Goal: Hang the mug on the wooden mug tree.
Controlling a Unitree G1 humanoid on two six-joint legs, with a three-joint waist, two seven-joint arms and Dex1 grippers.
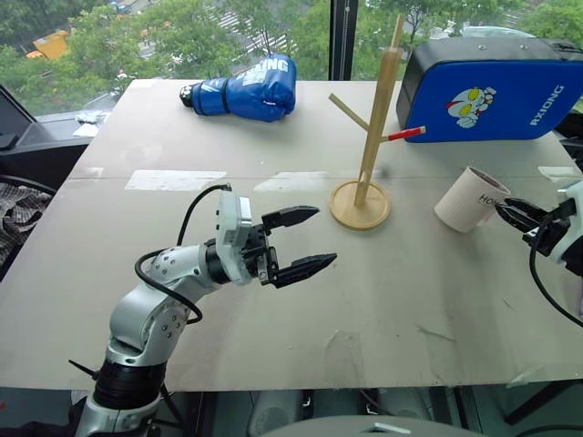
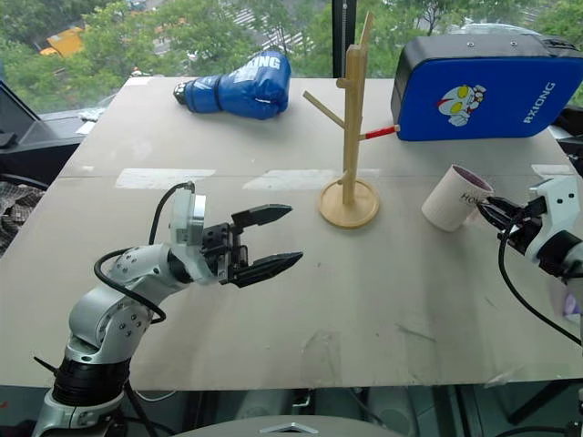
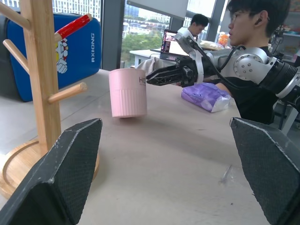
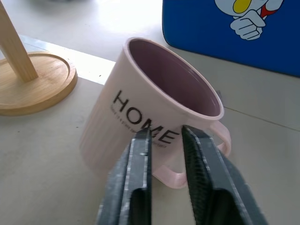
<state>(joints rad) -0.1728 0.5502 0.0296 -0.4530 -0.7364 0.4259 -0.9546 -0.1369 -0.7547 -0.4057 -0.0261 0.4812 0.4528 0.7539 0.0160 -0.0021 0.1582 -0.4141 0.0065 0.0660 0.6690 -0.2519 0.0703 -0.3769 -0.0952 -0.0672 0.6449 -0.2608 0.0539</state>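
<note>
Fingers (image 1: pixel 301 216) of the left gripper (image 1: pixel 308 241) stood spread and empty over the near-left table (image 1: pixel 273 300), while at the right the right gripper (image 1: pixel 512 215) was opening at the handle of the tilted mug (image 1: pixel 466 198), just right of the wooden mug tree (image 1: pixel 372 137). Seen from the left wrist, the mug hung tipped beside the tree, base barely off the surface. From the right wrist, both fingers (image 4: pixel 140 168) stood slightly apart in front of the mug by "HOME".
</note>
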